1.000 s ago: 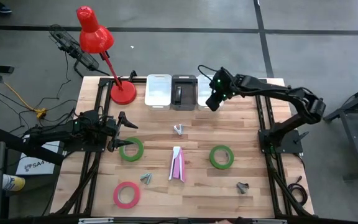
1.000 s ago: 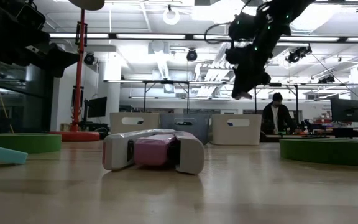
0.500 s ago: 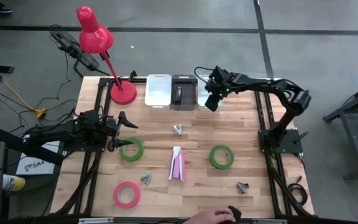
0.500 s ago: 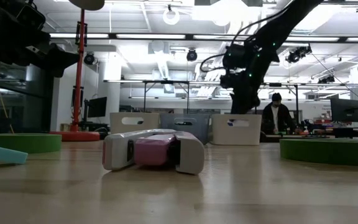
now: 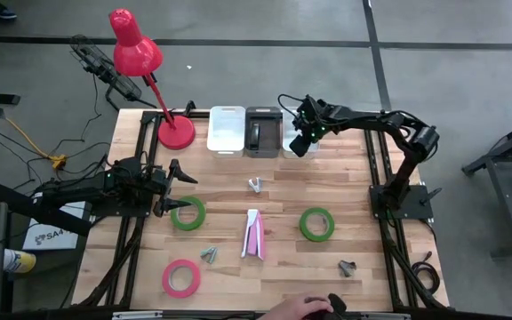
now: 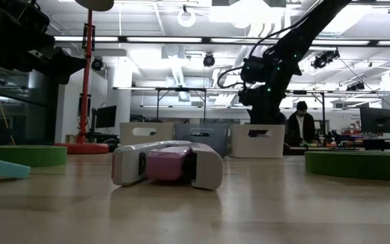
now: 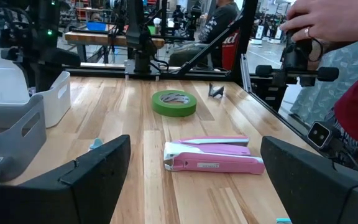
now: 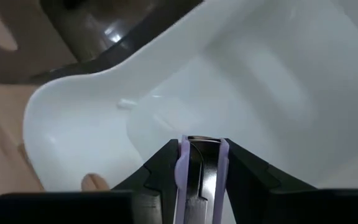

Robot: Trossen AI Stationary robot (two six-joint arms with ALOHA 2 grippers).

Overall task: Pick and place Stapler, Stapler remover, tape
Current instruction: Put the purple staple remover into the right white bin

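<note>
Nearest the front edge, a person's hand (image 5: 302,308) reaches in, seen from above and in the left wrist view; just past it lie the pink tape roll (image 5: 180,277) and two small staple removers (image 5: 209,254), one either side of the pink-and-white stapler (image 5: 253,234), which sits mid-table and fills the low view (image 6: 166,165). Left of the stapler, the left gripper (image 5: 181,188) hangs with its fingers spread wide right at a green tape roll (image 5: 188,213); its own wrist camera looks across the stapler (image 7: 213,156) to the other green roll (image 7: 174,102), which lies right of the stapler. Beyond the stapler, a third remover (image 5: 254,185), then the row of bins: white (image 5: 226,130), grey (image 5: 262,131), and another white bin (image 6: 256,141). The right gripper (image 5: 300,145) is down at that last bin, and only the right wrist view shows it: fingers pinching a purple-handled staple remover (image 8: 199,163) over the bin's white inside (image 8: 278,87). A red lamp (image 5: 137,55) stands at the far left.
</note>
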